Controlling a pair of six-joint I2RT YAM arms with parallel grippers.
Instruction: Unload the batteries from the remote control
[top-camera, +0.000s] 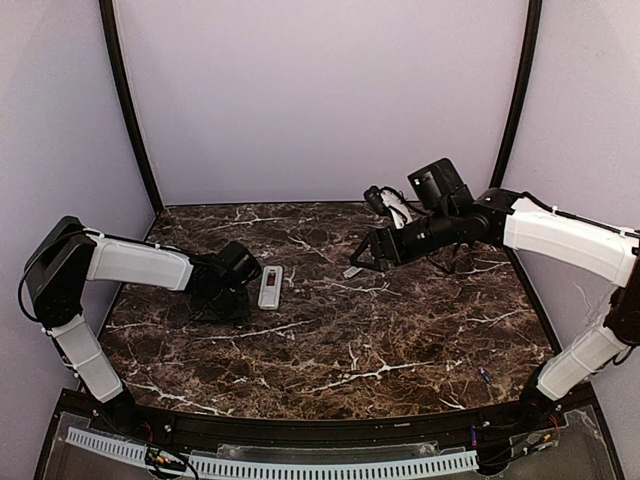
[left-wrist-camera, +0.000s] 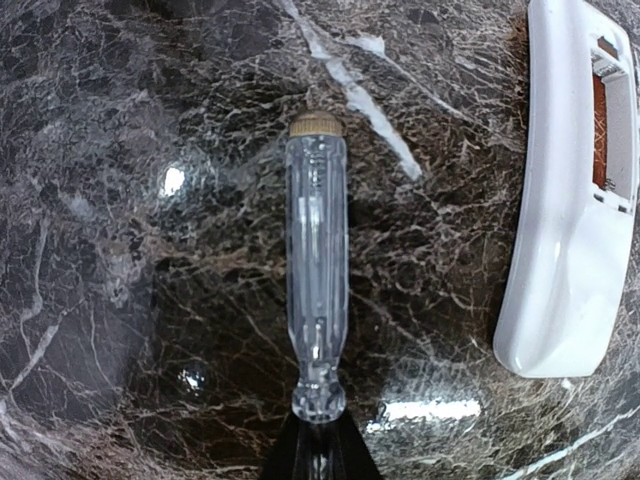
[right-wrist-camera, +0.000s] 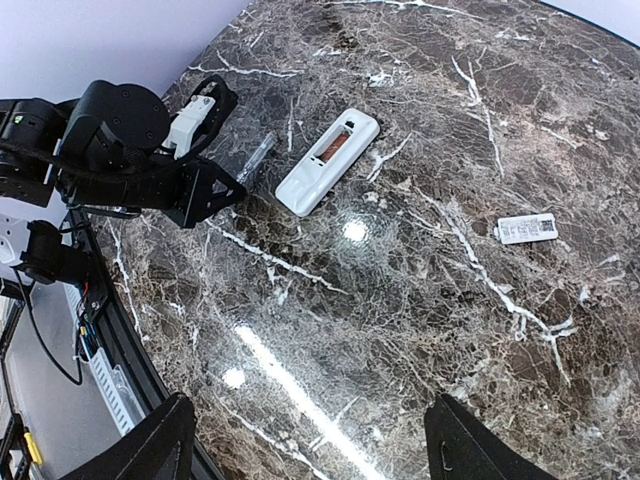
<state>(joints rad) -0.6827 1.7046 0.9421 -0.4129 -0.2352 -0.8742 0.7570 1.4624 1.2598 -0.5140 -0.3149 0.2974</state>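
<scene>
The white remote control (top-camera: 270, 287) lies back up on the marble table, its battery recess uncovered. A reddish battery (left-wrist-camera: 600, 130) sits in the recess, also seen in the right wrist view (right-wrist-camera: 333, 148). My left gripper (left-wrist-camera: 320, 445) is shut on the narrow end of a clear-handled tool (left-wrist-camera: 317, 270). The tool lies just left of the remote (left-wrist-camera: 570, 200) without touching it. My right gripper (right-wrist-camera: 310, 450) is open and empty, held high over the table to the right of the remote (right-wrist-camera: 328, 163).
A small flat pale-grey cover piece (right-wrist-camera: 527, 229) lies on the table right of the remote, under my right gripper in the top view (top-camera: 353, 271). Cables and a white object (top-camera: 395, 208) sit at the back by the right arm.
</scene>
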